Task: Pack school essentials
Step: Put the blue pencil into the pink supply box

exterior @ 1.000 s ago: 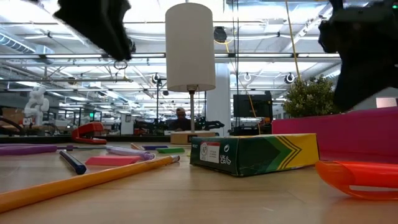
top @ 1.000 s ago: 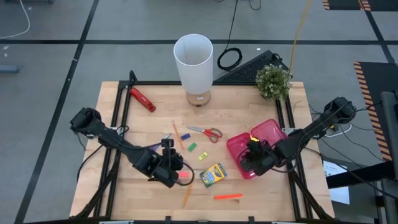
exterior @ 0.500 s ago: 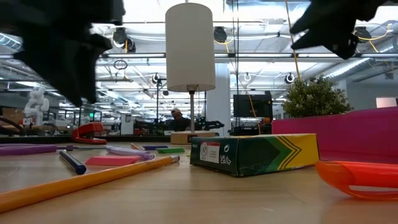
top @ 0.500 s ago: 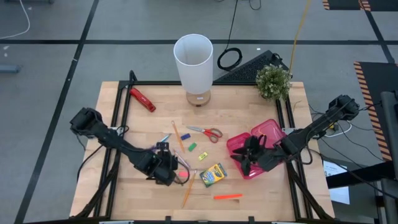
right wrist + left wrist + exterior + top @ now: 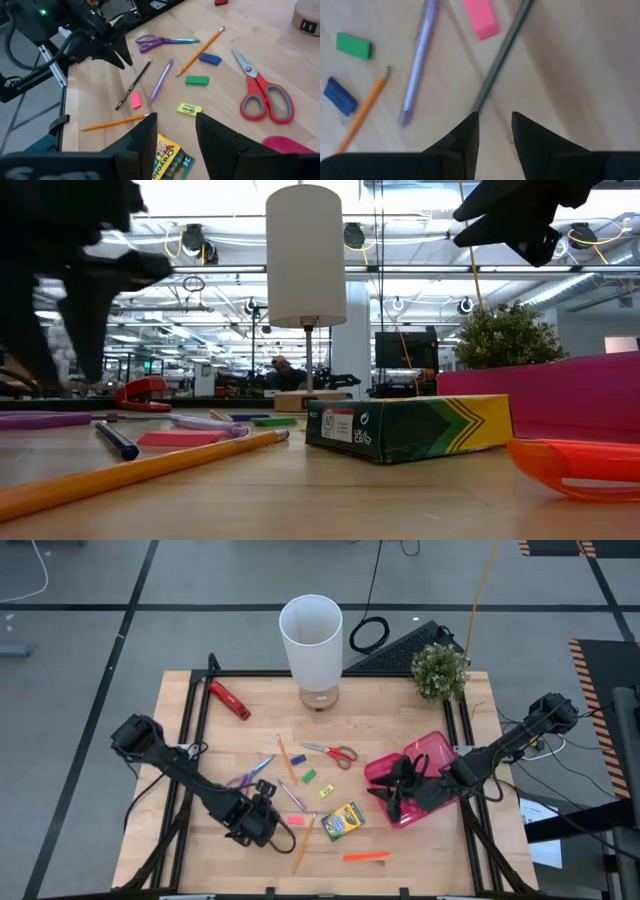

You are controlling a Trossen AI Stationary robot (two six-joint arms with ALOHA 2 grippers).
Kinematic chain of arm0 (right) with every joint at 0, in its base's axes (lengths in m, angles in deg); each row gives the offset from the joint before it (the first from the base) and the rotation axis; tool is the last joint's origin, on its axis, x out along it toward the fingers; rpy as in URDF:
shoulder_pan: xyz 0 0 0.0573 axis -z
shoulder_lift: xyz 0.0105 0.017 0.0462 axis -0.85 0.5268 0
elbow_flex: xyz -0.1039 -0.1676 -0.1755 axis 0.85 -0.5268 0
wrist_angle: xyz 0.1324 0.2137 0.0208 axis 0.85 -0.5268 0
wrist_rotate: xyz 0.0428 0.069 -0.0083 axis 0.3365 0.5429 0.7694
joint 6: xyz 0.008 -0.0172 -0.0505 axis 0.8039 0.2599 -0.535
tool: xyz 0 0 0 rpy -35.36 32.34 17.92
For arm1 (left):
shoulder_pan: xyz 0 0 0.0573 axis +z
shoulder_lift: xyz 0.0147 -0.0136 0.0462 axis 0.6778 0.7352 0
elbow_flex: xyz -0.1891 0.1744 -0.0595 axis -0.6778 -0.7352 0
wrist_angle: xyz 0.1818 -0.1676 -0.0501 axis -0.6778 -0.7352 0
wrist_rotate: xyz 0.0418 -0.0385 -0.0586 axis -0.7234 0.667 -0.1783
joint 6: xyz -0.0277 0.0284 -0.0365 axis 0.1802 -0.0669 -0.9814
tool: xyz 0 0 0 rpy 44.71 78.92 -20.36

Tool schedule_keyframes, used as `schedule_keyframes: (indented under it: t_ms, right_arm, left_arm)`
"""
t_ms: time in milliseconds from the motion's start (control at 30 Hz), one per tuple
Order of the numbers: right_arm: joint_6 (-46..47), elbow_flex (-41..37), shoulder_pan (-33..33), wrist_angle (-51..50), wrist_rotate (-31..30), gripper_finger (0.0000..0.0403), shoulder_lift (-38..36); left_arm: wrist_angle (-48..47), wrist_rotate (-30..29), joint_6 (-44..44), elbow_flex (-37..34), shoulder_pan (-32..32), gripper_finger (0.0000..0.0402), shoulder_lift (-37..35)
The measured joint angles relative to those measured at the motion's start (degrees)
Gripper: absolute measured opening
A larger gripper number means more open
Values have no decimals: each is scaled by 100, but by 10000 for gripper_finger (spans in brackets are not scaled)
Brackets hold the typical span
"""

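Reaching step, by the look of it: left tool (image 5: 492, 125) open and empty, low over thin dark pencil (image 5: 502, 50) on wooden table (image 5: 400, 735), beside small pink eraser (image 5: 481, 20). Right tool (image 5: 175, 125) open, empty, above pink translucent case (image 5: 432, 755). Next, probably: lower, straddle pencil, close.

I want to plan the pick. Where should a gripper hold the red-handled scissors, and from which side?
Grip the red-handled scissors across the closed blades near the pivot, coming straight down from above. They lie flat on the table, and the handle loops are wide, so the narrow blades probably fit better between the fingers.
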Motion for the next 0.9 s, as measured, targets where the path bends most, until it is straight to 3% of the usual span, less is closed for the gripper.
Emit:
schedule_keyframes:
  t_ms: [100,267,767,900]
  right_arm:
    - [-2,0,61,54,8,130,0]
    - [-25,0,77,95,16,130,0]
    - [-184,0,77,216,24,130,0]
    - [-214,4,77,229,24,130,0]
  left_arm:
    - [70,26,294,-51,250,108,0]
    - [440,682,601,-312,566,106,0]
    - [1152,483,1090,-968,655,105,-26]
    - [1256,533,1182,-1012,684,84,-18]
